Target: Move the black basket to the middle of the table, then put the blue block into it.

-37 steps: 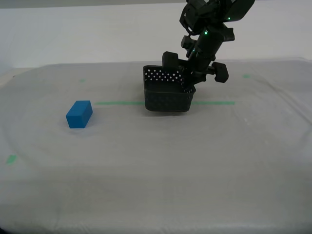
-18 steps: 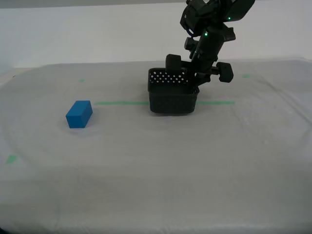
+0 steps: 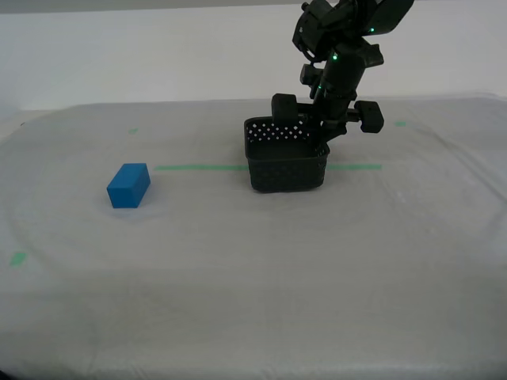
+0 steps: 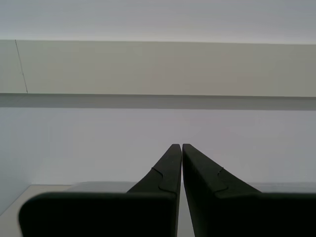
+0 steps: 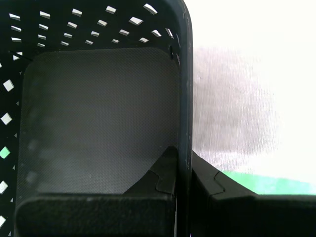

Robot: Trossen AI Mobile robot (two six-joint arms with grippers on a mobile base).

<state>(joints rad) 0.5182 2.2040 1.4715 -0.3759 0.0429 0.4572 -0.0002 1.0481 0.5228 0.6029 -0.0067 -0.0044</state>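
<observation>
Clamped on the black basket (image 3: 287,165) wall, my first gripper (image 5: 181,170) has one finger inside and one outside the rim. The basket is seen on the table (image 3: 253,261), over the green tape line (image 3: 198,167). The blue block (image 3: 128,185) lies well apart, toward the exterior view's left. My second gripper (image 4: 181,148) is seen closed on nothing, facing a wall.

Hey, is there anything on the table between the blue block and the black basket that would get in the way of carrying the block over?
Nothing visible does. In the exterior view only bare cloth and a thin green tape line lie between the blue block and the black basket. My first pincer is clamped on the basket's wall.
</observation>
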